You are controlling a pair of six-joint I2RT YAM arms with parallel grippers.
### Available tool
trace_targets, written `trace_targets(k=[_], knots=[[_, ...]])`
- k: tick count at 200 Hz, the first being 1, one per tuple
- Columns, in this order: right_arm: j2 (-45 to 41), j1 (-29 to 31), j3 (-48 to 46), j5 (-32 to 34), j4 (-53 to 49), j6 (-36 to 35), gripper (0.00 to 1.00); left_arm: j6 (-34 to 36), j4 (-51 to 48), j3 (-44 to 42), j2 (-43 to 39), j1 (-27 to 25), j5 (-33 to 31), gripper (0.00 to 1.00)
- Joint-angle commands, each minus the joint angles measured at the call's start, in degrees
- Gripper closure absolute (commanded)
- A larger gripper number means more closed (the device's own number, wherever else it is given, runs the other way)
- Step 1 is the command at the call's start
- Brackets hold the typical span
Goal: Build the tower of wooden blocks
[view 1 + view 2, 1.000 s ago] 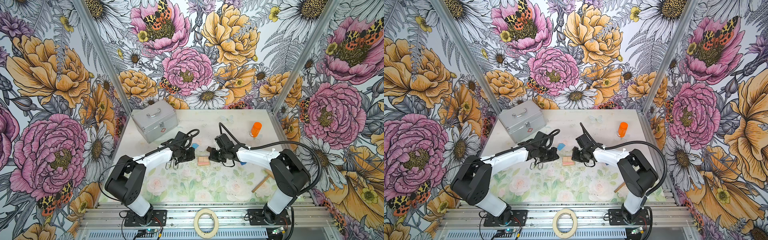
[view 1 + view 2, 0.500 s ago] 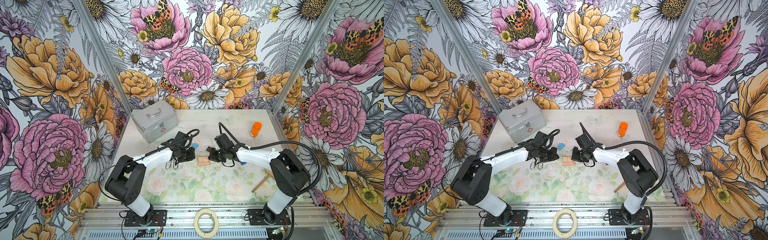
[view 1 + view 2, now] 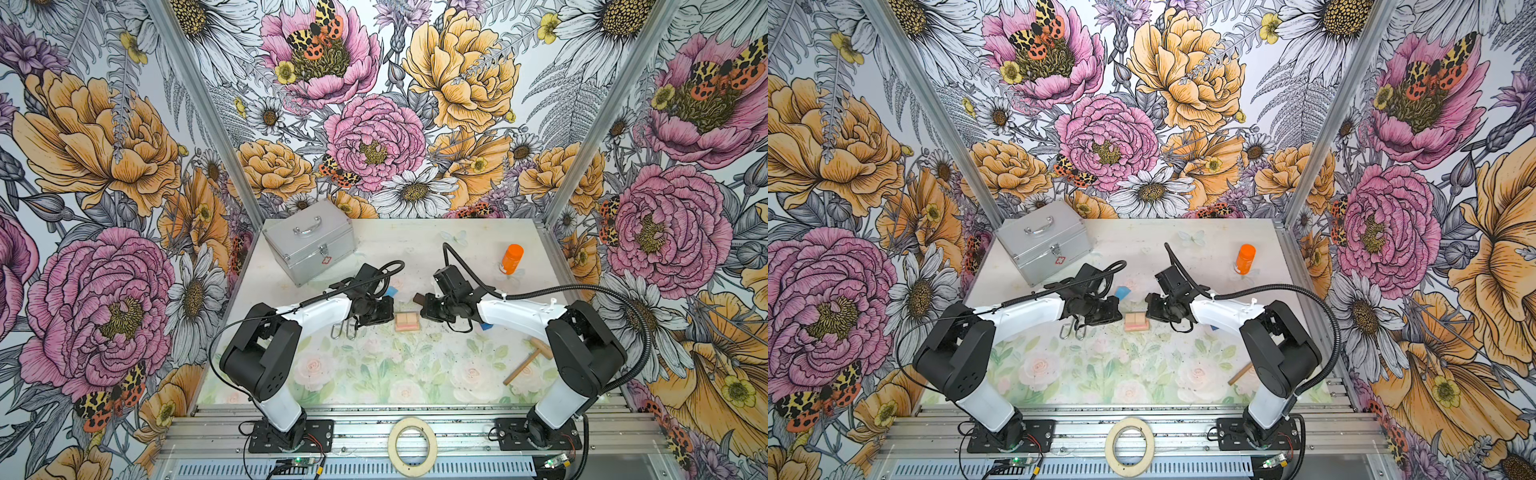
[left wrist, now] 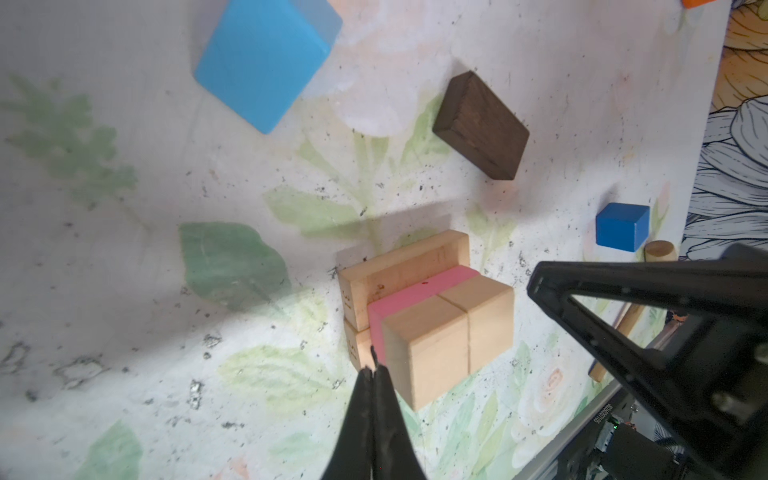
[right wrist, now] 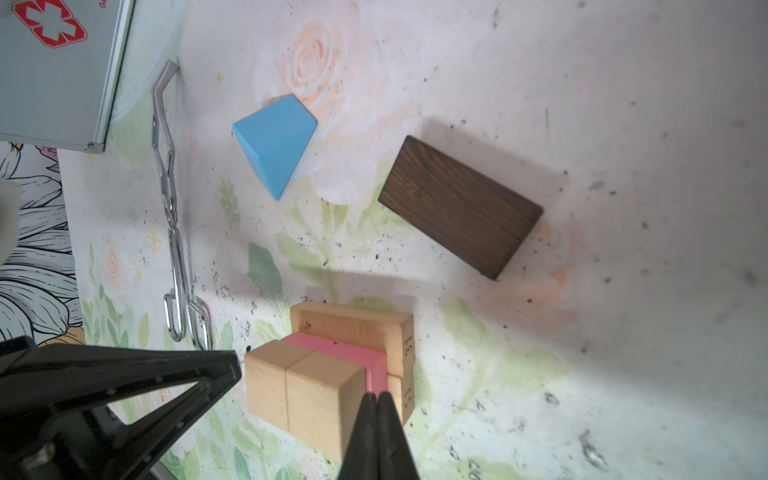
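Observation:
The wood block tower (image 3: 407,321) (image 3: 1136,321) stands mid-table: tan bars (image 5: 353,324) at the bottom, a pink bar (image 4: 419,291) on them, two tan cubes (image 5: 307,382) on top. My left gripper (image 4: 372,370) (image 3: 392,318) is shut and empty, its tip at the tower's left end by the pink bar. On the opposite end my right gripper (image 5: 377,395) (image 3: 420,314) is shut and empty too, its tip at the pink bar's end. Behind the tower lie a dark brown bar (image 5: 459,205) (image 4: 482,124) and a light blue block (image 5: 276,141) (image 4: 262,62). A dark blue cube (image 4: 622,226) sits under the right arm.
A silver case (image 3: 309,245) stands at the back left. Metal tongs (image 5: 174,249) (image 3: 343,330) lie under the left arm. An orange bottle (image 3: 512,258) stands back right, a wooden mallet (image 3: 525,361) lies front right, and a tape roll (image 3: 412,445) rests on the front rail.

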Motion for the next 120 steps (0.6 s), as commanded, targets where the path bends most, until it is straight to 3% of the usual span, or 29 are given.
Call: trace_targets(k=[1, 120], knots=[[-2.0, -0.4, -0.7, 1.1, 0.4, 0.3, 1.00, -0.5, 0.7, 2.0, 1.2, -0.6, 0.1, 1.00], [-2.8, -0.8, -1.6, 1.3, 0.5, 0.3, 1.00, -0.7, 0.8, 2.5, 2.1, -1.6, 0.5, 1.00]])
